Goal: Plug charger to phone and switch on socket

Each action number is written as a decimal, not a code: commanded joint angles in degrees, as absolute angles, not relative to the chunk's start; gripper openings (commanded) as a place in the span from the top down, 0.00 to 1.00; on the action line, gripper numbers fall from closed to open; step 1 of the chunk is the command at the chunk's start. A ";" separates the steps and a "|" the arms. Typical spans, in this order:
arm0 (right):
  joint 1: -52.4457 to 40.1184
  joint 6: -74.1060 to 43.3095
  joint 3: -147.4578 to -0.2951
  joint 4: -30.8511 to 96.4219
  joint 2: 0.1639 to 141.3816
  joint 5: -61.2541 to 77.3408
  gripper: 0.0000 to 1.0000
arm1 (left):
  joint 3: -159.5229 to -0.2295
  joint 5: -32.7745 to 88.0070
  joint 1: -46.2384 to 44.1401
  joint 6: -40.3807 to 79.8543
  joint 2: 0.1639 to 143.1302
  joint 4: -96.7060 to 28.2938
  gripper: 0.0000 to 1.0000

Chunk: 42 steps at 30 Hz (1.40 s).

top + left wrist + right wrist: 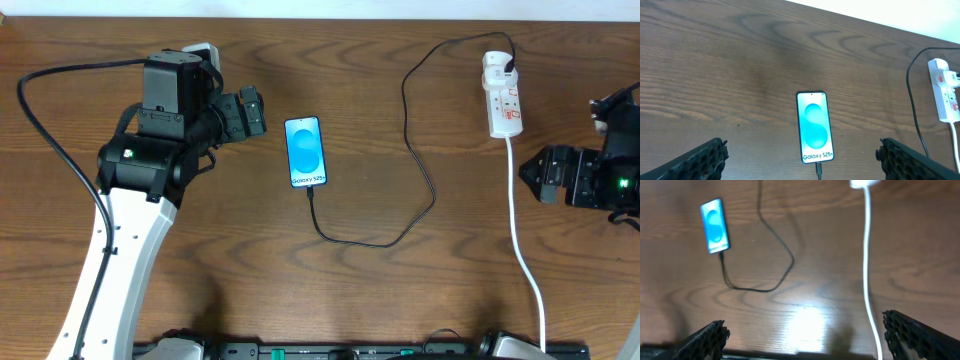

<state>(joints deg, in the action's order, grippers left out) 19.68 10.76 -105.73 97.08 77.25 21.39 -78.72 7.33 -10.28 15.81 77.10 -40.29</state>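
The phone lies flat mid-table with its blue screen lit. The charger, a thin black cable, has its tip in the phone's bottom edge. It loops right and runs up to its black plug in the top of the white socket. My left gripper is open and empty just left of the phone. In the left wrist view the phone lies between and beyond the open fingers, and the socket is at the right. My right gripper is open and empty, right of the white cord. Its wrist view shows the phone and charger.
The socket's thick white cord runs from the socket down to the table's front edge, and it also shows in the right wrist view. A black arm cable loops at the far left. The table is brown wood.
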 commanded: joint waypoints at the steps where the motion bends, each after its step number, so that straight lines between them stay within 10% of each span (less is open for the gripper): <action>1: 19.40 16.88 -105.95 97.30 74.54 26.63 0.01 | -78.87 6.81 -10.26 15.25 76.84 -40.32 0.02; 13: 14.92 18.94 -98.45 82.24 62.43 25.28 0.01 | -78.87 6.81 -10.26 15.25 76.84 -40.32 0.01; 42: -4.84 3.22 -7.51 -4.80 9.91 6.81 0.01 | -78.87 6.81 -10.26 15.25 76.84 -40.32 0.02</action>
